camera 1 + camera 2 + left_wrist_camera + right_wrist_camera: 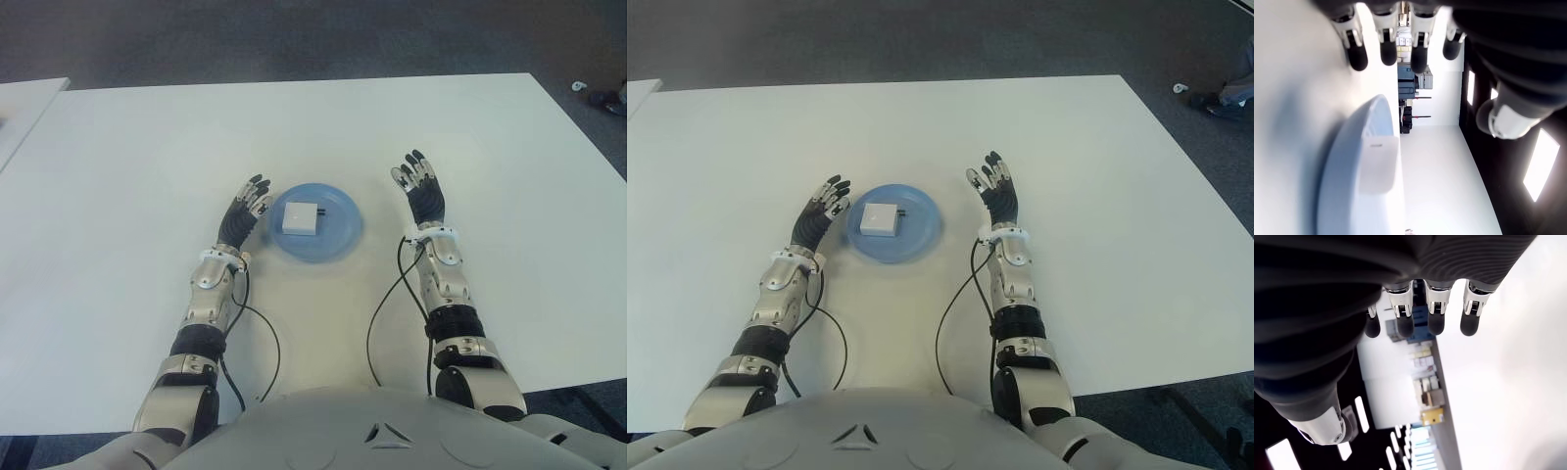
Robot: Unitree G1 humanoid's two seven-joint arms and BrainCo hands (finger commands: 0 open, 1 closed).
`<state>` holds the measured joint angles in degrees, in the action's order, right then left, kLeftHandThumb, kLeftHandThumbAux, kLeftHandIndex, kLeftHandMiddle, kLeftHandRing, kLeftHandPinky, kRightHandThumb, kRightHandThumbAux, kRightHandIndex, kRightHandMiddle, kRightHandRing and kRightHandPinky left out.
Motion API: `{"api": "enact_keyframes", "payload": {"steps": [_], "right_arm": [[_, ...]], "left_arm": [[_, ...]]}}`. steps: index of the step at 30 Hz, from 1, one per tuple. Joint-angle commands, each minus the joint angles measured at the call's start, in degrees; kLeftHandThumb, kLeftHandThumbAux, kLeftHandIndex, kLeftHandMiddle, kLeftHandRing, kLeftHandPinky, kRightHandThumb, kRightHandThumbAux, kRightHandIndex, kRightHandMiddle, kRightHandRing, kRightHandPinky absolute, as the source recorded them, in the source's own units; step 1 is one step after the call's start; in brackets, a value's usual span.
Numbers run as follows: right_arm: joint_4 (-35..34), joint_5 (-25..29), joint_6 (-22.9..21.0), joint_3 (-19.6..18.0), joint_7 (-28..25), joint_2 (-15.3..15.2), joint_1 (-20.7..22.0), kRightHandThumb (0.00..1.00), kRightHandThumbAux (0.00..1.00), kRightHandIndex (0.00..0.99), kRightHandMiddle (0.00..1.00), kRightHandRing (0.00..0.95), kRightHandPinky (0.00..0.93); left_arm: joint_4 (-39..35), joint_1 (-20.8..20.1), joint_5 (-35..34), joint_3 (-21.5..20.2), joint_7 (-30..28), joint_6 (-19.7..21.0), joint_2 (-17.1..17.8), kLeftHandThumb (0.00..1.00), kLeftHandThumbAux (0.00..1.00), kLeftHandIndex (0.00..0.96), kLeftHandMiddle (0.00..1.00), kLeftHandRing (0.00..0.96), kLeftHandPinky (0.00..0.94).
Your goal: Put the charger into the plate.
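I see the charger (300,217), a small white block, lying flat inside the plate (338,239), a shallow blue dish sitting on the white desk (147,157) a little left of centre between my two arms; a short dark stub shows at the charger's right edge, and its body sits toward the left half of the dish. My left hand (243,216) is just beside the plate's left rim, fingers stretched out and slightly fanned, holding nothing; from its wrist camera I see the fingertips (1358,58) straight and free, with the plate edge and the white block close by. I cannot tell whether that hand touches the rim. My right hand (419,186) shows to the right of the plate, clearly apart from it and a bit farther from me than the left one, palm open with fingers extended and empty, which its wrist camera confirms. Black cables (265,338) trail from both wrists back across the near part of the desk toward my torso. Beyond the far edge of the desk I see dark carpet (294,39)
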<state>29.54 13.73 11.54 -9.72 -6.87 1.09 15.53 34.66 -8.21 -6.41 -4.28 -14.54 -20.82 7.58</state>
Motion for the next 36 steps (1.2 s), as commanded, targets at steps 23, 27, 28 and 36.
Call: {"api": "enact_keyframes", "payload": {"steps": [23, 27, 28, 36], "right_arm": [[14.98, -0.97, 8.83, -0.56, -8.38, -1.21, -0.46, 0.098, 0.653, 0.026, 0.087, 0.05, 0.029], [16.33, -1.23, 9.86, -0.4, -8.76, -1.36, -0.49, 0.093, 0.65, 0.027, 0.085, 0.05, 0.035], [17.06, -1.45, 10.21, -0.27, -8.93, -1.49, -0.57, 0.092, 0.648, 0.028, 0.085, 0.049, 0.036], [21.39, -3.57, 11.72, 0.7, -8.6, -2.56, -0.88, 0.086, 0.639, 0.027, 0.08, 0.047, 0.03]], "left_arm": [[0.97, 2.46, 0.26, -0.4, -0.74, 2.29, 1.99, 0.0, 0.579, 0.057, 0.142, 0.115, 0.083], [0.81, 2.67, 0.29, -0.39, -0.64, 2.3, 1.92, 0.0, 0.569, 0.055, 0.14, 0.112, 0.067], [0.7, 2.77, 0.27, -0.38, -0.6, 2.37, 1.85, 0.0, 0.563, 0.053, 0.14, 0.111, 0.067], [0.5, 3.16, 0.75, -0.64, 1.41, 1.39, 0.9, 0.0, 0.548, 0.043, 0.138, 0.115, 0.088]]}}
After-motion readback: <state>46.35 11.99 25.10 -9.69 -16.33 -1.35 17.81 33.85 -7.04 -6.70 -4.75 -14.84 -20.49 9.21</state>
